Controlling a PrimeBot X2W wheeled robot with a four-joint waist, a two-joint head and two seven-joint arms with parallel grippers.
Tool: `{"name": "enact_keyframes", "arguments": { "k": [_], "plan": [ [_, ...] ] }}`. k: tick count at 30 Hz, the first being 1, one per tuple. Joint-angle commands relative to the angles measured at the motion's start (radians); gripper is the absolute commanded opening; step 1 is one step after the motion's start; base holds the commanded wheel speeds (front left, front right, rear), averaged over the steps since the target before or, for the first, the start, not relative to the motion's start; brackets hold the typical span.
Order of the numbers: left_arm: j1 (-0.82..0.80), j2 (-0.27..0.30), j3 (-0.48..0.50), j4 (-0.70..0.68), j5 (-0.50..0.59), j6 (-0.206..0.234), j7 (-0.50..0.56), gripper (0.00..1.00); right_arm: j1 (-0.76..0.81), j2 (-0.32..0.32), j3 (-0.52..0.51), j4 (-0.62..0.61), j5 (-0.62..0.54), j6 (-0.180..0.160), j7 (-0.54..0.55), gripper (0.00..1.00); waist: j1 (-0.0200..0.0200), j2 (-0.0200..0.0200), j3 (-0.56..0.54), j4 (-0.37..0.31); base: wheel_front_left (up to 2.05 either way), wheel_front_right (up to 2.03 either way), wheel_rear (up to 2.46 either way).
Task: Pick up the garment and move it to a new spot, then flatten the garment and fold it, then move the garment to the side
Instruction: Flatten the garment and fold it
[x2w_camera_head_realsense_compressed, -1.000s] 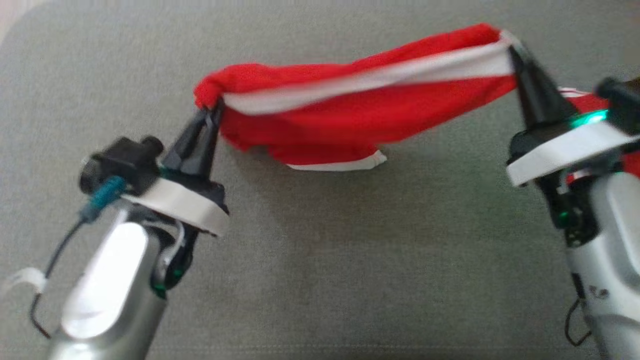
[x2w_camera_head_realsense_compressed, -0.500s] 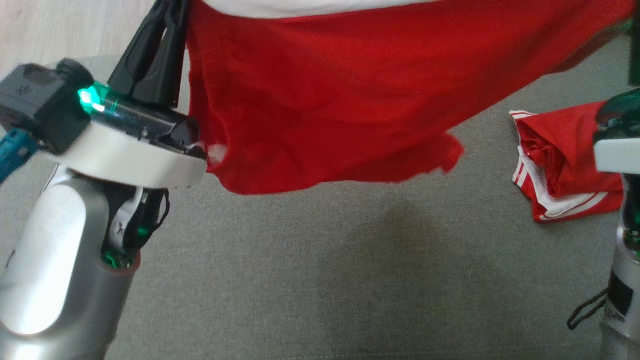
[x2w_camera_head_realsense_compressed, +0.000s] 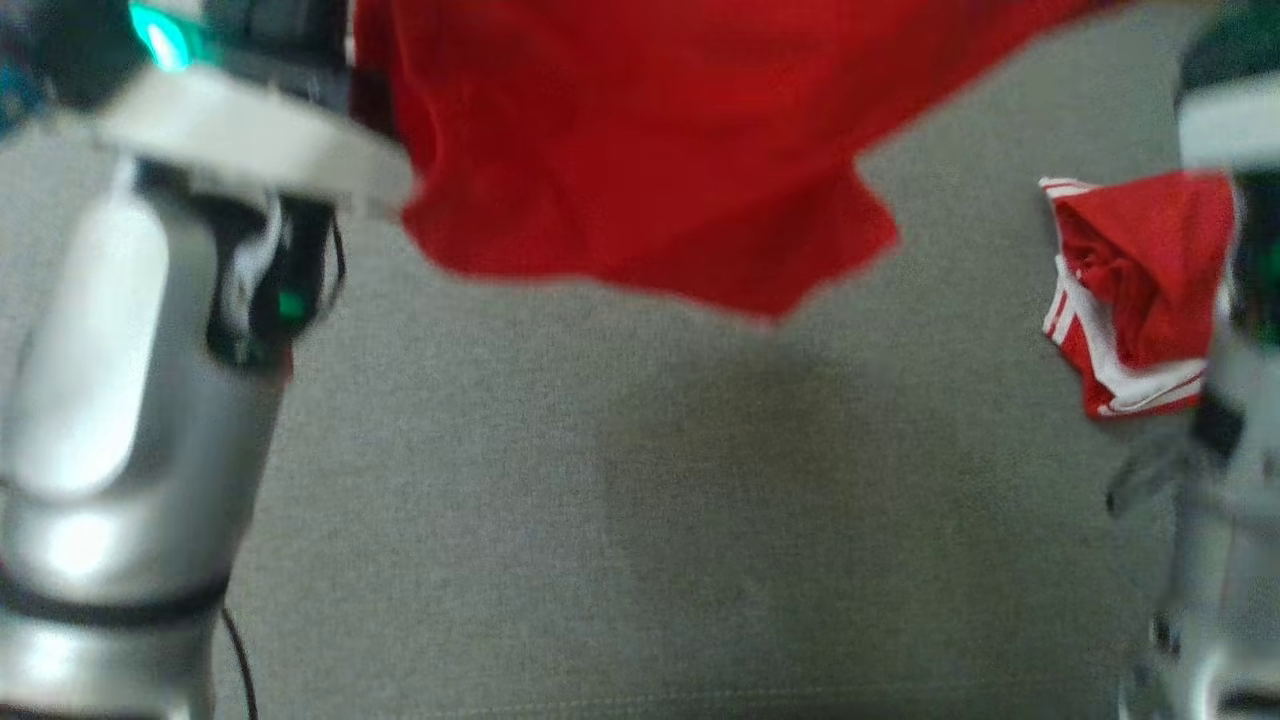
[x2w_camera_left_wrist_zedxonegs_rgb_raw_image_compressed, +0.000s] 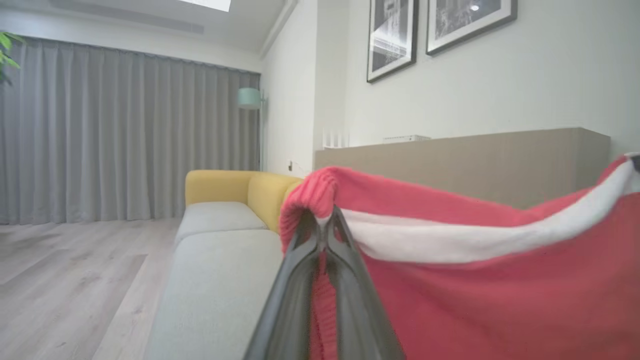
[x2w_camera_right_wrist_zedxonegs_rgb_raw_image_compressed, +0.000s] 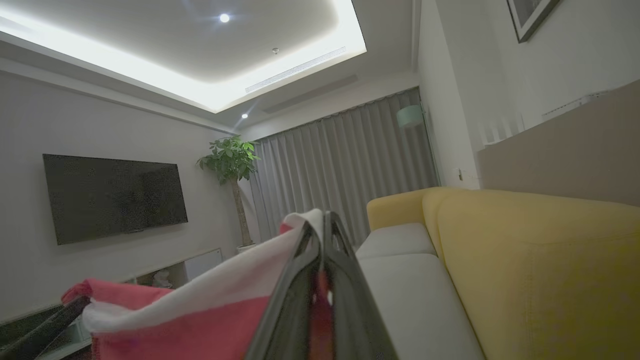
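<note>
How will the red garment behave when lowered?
Likely floppy: the red garment sags between the left gripper and right gripper, its hem hanging unevenly. Probably light: two fingertip pinches at the white band carry it. It may bunch on landing.

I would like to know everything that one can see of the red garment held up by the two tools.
The garment is soft red cloth with a broad white band along its upper edge. It is stretched between the left tool and the right tool, each shut on one end; at the left end the red edge bunches over the tips. The cloth hangs loose, its lower edge blurred, seemingly clear of the grey sofa seat below.
</note>
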Motion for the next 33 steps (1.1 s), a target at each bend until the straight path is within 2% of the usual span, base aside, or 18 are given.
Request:
{"name": "enact_keyframes", "arguments": {
  "k": [1,4,7,8,9,12,17,21,25,28,29,33],
  "plan": [
    [-0.118,0.017,0.053,0.015,0.007,-0.006,-0.024,0.00,-0.111,0.018,0.033,0.024,0.000,0.007,-0.012,0.00,0.0000,0.0000,0.038,-0.001,0.00,0.00,0.00],
    [-0.256,-0.016,0.050,0.178,0.026,-0.023,-0.093,0.00,-0.284,0.020,0.054,0.225,-0.006,0.007,-0.065,0.00,0.0000,0.0000,0.077,-0.001,0.00,0.00,0.00],
    [-0.386,-0.054,0.050,0.377,0.037,-0.039,-0.171,0.00,-0.442,0.021,0.094,0.447,-0.020,0.007,-0.167,0.00,0.0000,0.0000,0.093,0.001,0.00,0.00,0.00],
    [-0.451,-0.076,0.053,0.513,0.044,-0.047,-0.205,0.00,-0.518,0.021,0.134,0.605,-0.009,0.007,-0.245,0.00,0.0000,0.0000,0.086,-0.004,0.00,0.00,0.00],
    [-0.478,-0.087,0.055,0.574,0.046,-0.054,-0.217,0.00,-0.552,0.022,0.158,0.679,0.002,0.007,-0.286,0.00,0.0000,0.0000,0.084,-0.006,0.00,0.00,0.00],
    [-0.519,-0.113,0.060,0.751,0.061,-0.052,-0.233,0.00,-0.615,0.022,0.232,0.901,0.034,0.007,-0.385,0.00,0.0000,0.0000,0.078,-0.012,0.00,0.00,0.00],
    [-0.490,-0.163,0.064,1.020,0.026,-0.076,-0.236,0.00,-0.628,0.022,0.373,1.197,0.111,0.007,-0.439,0.00,0.0000,0.0000,0.097,-0.010,0.00,0.00,0.00],
    [-0.449,-0.183,0.066,1.135,-0.009,-0.090,-0.237,0.00,-0.592,0.022,0.487,1.326,0.155,0.007,-0.437,0.00,0.0000,0.0000,0.144,-0.002,0.00,0.00,0.00],
    [-0.382,-0.189,0.043,1.180,-0.045,-0.115,-0.237,0.00,-0.500,0.022,0.594,1.365,0.188,0.007,-0.439,0.00,0.0000,0.0000,0.178,0.003,0.00,0.00,0.00],
    [-0.323,-0.190,0.003,1.176,-0.067,-0.127,-0.237,0.00,-0.426,0.022,0.628,1.357,0.216,0.007,-0.475,0.00,0.0000,0.0000,0.176,0.006,0.00,0.00,0.00],
    [-0.265,-0.190,-0.016,1.142,-0.101,-0.132,-0.237,0.00,-0.350,0.022,0.658,1.341,0.240,0.007,-0.504,0.00,0.0000,0.0000,0.174,0.005,0.00,0.00,0.00],
    [-0.170,-0.190,-0.031,1.068,-0.123,-0.125,-0.237,0.00,-0.252,0.022,0.672,1.317,0.269,0.007,-0.539,0.00,0.0000,0.0000,0.172,0.004,0.00,0.00,0.00]
  ]
}}
